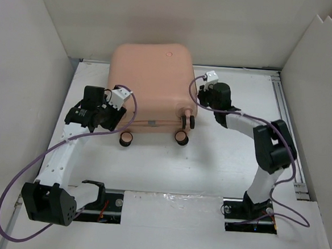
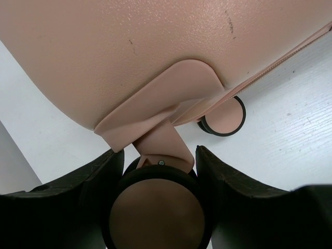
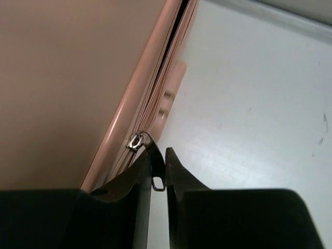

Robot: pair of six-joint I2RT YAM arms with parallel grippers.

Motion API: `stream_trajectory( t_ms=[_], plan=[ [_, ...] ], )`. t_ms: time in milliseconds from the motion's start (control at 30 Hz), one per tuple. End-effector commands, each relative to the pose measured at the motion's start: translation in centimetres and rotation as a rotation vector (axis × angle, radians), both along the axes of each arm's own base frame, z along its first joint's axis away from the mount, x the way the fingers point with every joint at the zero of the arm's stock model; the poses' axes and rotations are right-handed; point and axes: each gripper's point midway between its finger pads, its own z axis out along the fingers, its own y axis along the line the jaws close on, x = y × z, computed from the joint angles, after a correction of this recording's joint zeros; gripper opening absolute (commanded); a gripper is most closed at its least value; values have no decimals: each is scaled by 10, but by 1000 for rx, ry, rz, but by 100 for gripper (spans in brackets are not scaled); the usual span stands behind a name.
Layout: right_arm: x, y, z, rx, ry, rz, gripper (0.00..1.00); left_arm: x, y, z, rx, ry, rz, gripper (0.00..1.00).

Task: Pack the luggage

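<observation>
We find the luggage [image 1: 152, 83], a salmon-pink hard-shell suitcase with rounded corners, lying flat on the white counter [image 1: 220, 162]. The left pincer [image 2: 158, 153] clamps a pink, black-rimmed caster wheel [image 2: 155, 210] at the luggage's near-left corner. The right pincer [image 3: 158, 153] pinches the small metal zipper pull [image 3: 158, 182] on the luggage's right side.

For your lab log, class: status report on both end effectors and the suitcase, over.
Left end effector shut on caster wheel. Right end effector pinching zipper pull. Suitcase lid down, flat on table. Nothing in the way.
</observation>
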Motion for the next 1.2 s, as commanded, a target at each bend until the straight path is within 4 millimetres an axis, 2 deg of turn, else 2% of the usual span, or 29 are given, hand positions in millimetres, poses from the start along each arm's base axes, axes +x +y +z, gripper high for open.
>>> stream_trajectory(
  t_ms=[0, 67, 200, 267, 300, 333, 367, 400, 433, 467, 500, 533, 567, 600, 633, 667, 733, 767, 867, 900, 933, 967, 1000, 1033, 1067, 1100, 1133, 1167],
  plan=[
    [76, -26, 81, 60, -285, -102, 0, -10, 26, -14, 117, 79, 28, 0],
    [97, -11, 76, 91, -299, -69, 0, -11, 25, -18, 120, 94, 2, 0],
    [115, 7, 70, 171, -313, -27, 0, -7, 14, -5, 86, 65, -61, 0],
    [113, 22, 85, 225, -375, 53, 0, 1, 2, 18, 29, 14, -92, 53],
    [108, 27, 73, 245, -360, 80, 0, 4, -5, 30, -22, -8, -78, 66],
    [104, 31, 75, 264, -366, 104, 0, 11, -16, 51, -92, -67, -77, 71],
    [101, 34, 73, 280, -362, 127, 0, 24, -19, 92, -161, -166, -48, 78],
    [97, 40, 73, 294, -361, 135, 0, 30, -21, 119, -239, -224, -26, 79],
    [94, 41, 67, 301, -346, 144, 0, 43, -16, 149, -392, -279, 57, 82],
    [90, 46, 65, 313, -339, 151, 0, 51, -10, 190, -457, -369, 96, 84],
    [90, 48, 61, 314, -339, 161, 0, 59, -1, 207, -503, -404, 155, 89],
    [87, 53, 52, 323, -314, 166, 0, 76, 11, 206, -542, -388, 221, 91],
    [87, 54, 54, 339, -315, 165, 0, 87, 37, 206, -564, -392, 316, 91],
    [86, 56, 46, 345, -296, 174, 0, 97, 50, 204, -603, -369, 384, 91],
    [83, 65, 45, 350, -301, 199, 0, 107, 62, 188, -607, -325, 445, 84],
    [84, 68, 41, 359, -291, 208, 0, 126, 81, 143, -591, -203, 551, 80],
    [81, 76, 46, 373, -293, 237, 0, 143, 96, 105, -544, -124, 609, 75],
    [82, 77, 43, 373, -293, 238, 0, 157, 104, 73, -519, -66, 637, 75],
    [72, 94, 51, 395, -311, 292, 0, 190, 107, 36, -439, -66, 610, 75],
    [62, 102, 50, 398, -307, 318, 0, 207, 102, 6, -414, -17, 595, 75],
    [57, 102, 55, 402, -316, 332, 0, 227, 101, 17, -407, -60, 564, 75],
    [44, 113, 57, 416, -317, 358, 0, 240, 91, -12, -401, -1, 519, 75],
    [36, 119, 59, 420, -319, 378, 0, 252, 93, -14, -395, -9, 510, 75],
    [29, 122, 60, 431, -315, 387, 0, 261, 81, -13, -427, -3, 452, 75],
    [20, 128, 62, 435, -315, 413, 0, 274, 71, 1, -440, -32, 396, 75],
    [7, 140, 63, 440, -312, 440, 0, 280, 68, 0, -451, -33, 367, 75],
    [-9, 145, 67, 445, -314, 470, 0, 287, 51, -6, -475, -27, 278, 75],
    [-20, 151, 67, 448, -310, 501, 0, 292, 39, -1, -484, -45, 218, 75]
  ],
)
